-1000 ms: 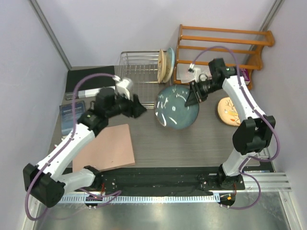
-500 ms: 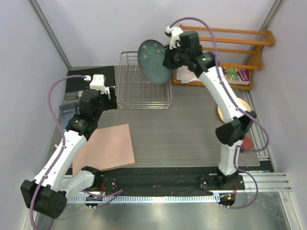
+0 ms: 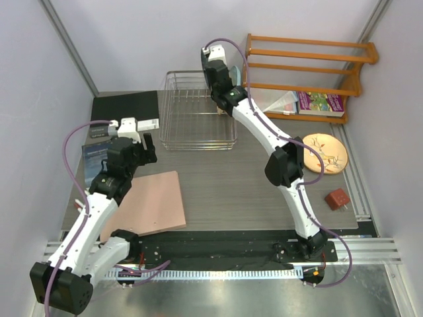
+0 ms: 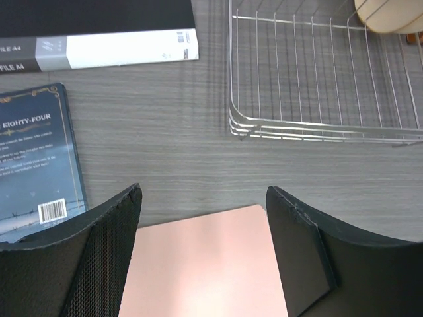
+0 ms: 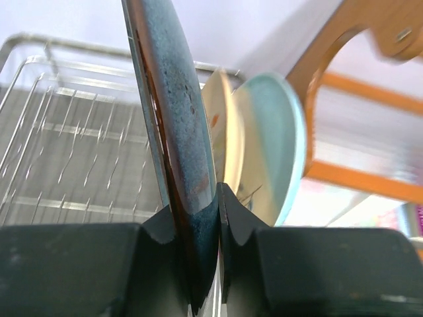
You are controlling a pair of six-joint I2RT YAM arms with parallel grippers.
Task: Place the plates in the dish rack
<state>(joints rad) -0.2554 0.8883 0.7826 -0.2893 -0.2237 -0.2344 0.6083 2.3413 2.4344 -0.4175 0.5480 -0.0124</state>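
Note:
My right gripper is shut on the rim of the dark teal plate and holds it upright, edge-on, over the right end of the chrome wire dish rack. Just beyond it, a yellow-orange plate and a cream-and-light-blue plate stand on edge in the rack. In the top view the right arm partly hides these plates. The orange-yellow plate with a branch motif lies flat on the table at the right. My left gripper is open and empty over the corner of a pink board, left of the rack.
An orange wooden shelf with books stands behind and right of the rack. The pink board lies front left. A black folder and blue book lie at the left. A red-brown block sits front right.
My right arm carried the dark teal plate from over the table's middle back to the rack's right end. My left arm drew back left, away from the rack.

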